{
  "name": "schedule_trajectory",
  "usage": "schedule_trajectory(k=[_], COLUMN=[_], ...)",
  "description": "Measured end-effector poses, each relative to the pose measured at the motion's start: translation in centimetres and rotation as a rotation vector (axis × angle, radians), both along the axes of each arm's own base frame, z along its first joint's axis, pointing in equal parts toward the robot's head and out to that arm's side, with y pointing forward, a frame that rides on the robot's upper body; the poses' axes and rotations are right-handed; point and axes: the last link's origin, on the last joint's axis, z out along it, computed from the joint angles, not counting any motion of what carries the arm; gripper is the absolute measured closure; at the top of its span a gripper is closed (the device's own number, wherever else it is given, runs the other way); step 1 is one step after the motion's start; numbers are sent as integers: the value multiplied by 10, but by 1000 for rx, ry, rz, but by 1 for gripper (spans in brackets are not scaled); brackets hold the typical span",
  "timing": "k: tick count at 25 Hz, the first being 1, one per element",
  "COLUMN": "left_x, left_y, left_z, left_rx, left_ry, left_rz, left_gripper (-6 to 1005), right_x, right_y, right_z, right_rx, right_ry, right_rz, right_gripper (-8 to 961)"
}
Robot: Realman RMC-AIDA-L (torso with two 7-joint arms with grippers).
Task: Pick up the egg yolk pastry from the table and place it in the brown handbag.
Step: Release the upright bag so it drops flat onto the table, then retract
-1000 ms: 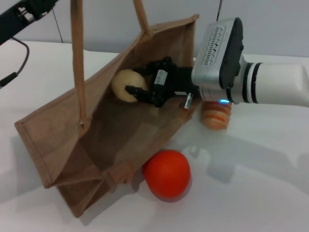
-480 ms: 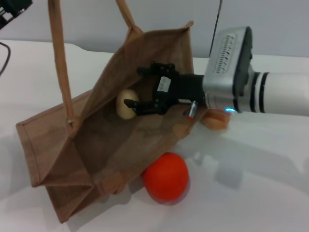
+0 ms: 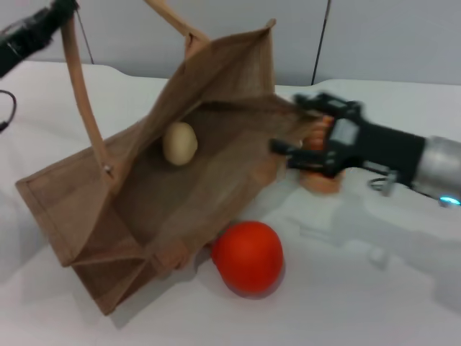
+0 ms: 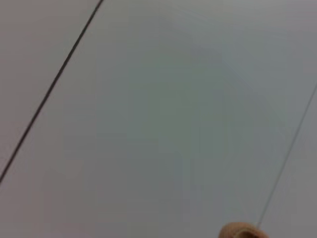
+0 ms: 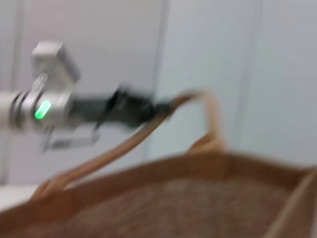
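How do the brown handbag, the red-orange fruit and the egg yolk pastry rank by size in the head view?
1. The brown handbag, by far the largest.
2. The red-orange fruit.
3. The egg yolk pastry, smallest, lying inside the bag.

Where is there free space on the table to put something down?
Bare table lies in front of the red-orange fruit and below the right gripper. Crowded: the fruit touches the brown handbag, and the orange-and-cream roll sits behind the gripper.

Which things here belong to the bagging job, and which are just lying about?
Job: egg yolk pastry, lying inside the brown handbag; right pincer, open at the bag's mouth; left pincer at a handle.
Lying about: red-orange fruit; ridged orange roll.
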Motion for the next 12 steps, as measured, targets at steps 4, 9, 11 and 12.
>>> schedule_trajectory(k=[4,9,11,12], left_x=[-1,9,14,16], left_y=[4,1,-1,-2], left_z=[-24,-57,-68,-73], left_rx=[54,121,149,171], left_ry=[153,313,359,372], left_rz=[0,-67,-96,-104], left_gripper=[862,729,641,601], right_x=[23,37,40,40], right_y=[-8,-16,-16,-16], right_z=[28,46,49,50], right_rx=[130,284,321,335], right_ry=[109,184,204,214], right_rz=[-63,-91,-110,-120], right_gripper=[75,76,77,77])
